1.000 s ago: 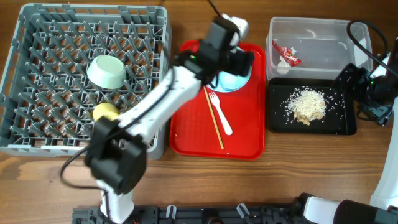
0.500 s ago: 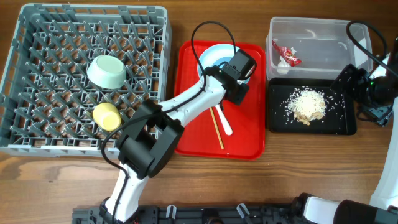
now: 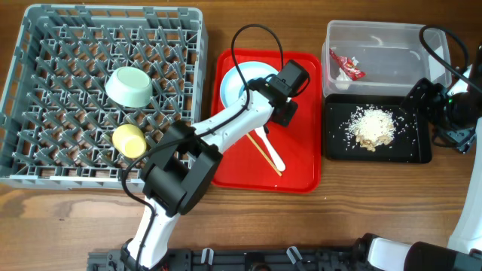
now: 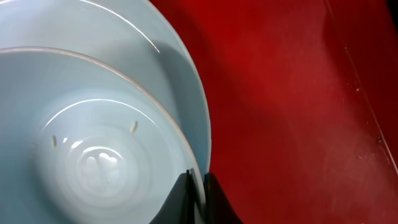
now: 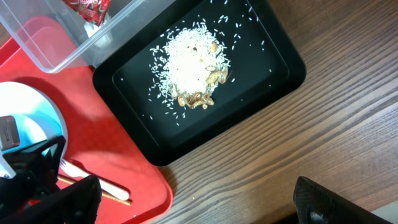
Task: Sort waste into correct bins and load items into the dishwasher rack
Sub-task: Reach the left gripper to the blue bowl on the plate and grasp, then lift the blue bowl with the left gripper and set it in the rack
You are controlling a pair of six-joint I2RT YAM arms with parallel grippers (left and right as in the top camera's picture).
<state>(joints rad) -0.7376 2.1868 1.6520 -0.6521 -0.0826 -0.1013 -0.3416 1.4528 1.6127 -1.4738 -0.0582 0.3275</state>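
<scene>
Currently the left gripper (image 4: 197,186) is pressed together on the rim of the pale blue bowl (image 4: 93,143): the wrist view shows one finger inside the wall and one outside, slipped between the bowl and the pale blue plate (image 4: 155,56) it sits on. Both are on the red tray (image 4: 280,93), at its far end. The bowl is upright and lies entirely to one side of the fingers, so the pinch is off-centre and I expect it to tip toward its free side once lifted (a few grains cling to its floor, nothing that would spill). The relation that matters next: the dishwasher rack (image 3: 15,90) lies to the left of the tray, just beside it, on the left arm's own side, so this arm is clearly the nearer one for the carry. A light green bowl (image 3: 129,85) and the yellow-green cup (image 3: 128,140) already sit in the rack, with open pegs around them. The fork (image 3: 276,156) and chopsticks (image 3: 275,168) lie on the tray near the gripper, long axes running diagonally. The right gripper (image 5: 193,208) is spread wide and holds nothing, hovering by the black tray (image 5: 280,81) with its rice scraps (image 5: 193,68).
</scene>
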